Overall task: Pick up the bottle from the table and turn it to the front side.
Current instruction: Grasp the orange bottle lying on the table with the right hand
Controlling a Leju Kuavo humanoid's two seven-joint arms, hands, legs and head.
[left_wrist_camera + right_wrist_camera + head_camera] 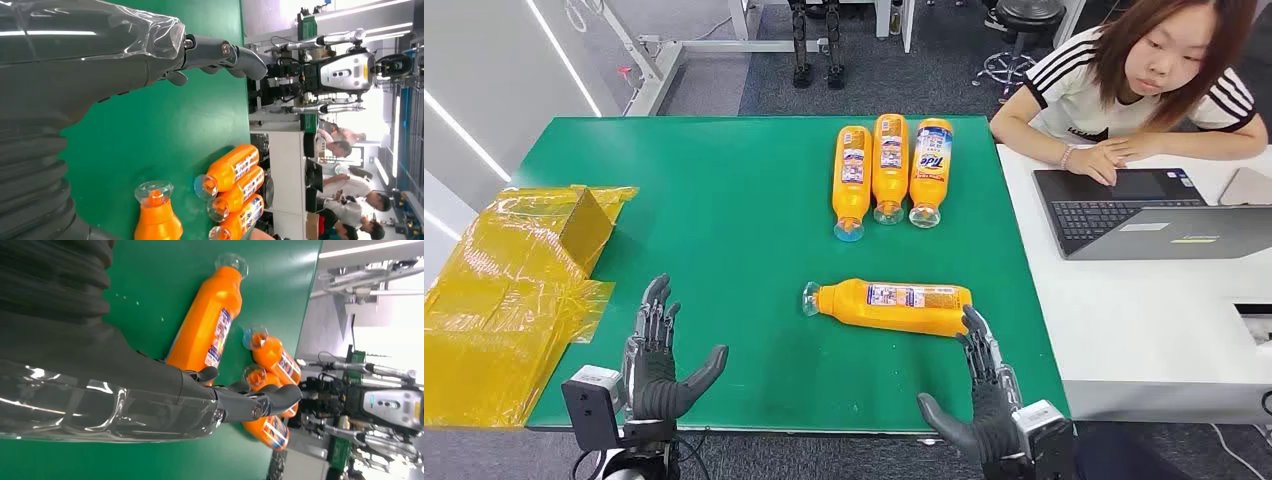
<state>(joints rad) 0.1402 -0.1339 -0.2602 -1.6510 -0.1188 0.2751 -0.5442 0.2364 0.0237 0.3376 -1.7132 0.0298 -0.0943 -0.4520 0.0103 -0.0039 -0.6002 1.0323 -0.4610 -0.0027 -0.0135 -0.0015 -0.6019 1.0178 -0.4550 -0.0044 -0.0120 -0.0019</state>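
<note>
An orange bottle [889,303] lies on its side on the green table [724,200], near the front edge and toward the right side. Its clear cap points to the left, and its label faces up. The right hand [984,395] is just below the bottle's flat end, with its fingers spread apart and holding nothing. Its fingertips [972,322] reach up to the bottle's end, but I cannot tell if they touch it. The left hand [659,355] is over the front of the table too, well apart from the bottle. Its fingers are also spread out and hold nothing. Three more orange bottles [889,170] lie side by side near the far edge of the table, with their clear caps pointing toward the robot. A pile of yellow see-through plastic [509,290] sits on the left side of the table and hangs over the edge. A person [1139,85] sits at a white desk [1144,320] on the right, with a hand on an open laptop [1124,210].
</note>
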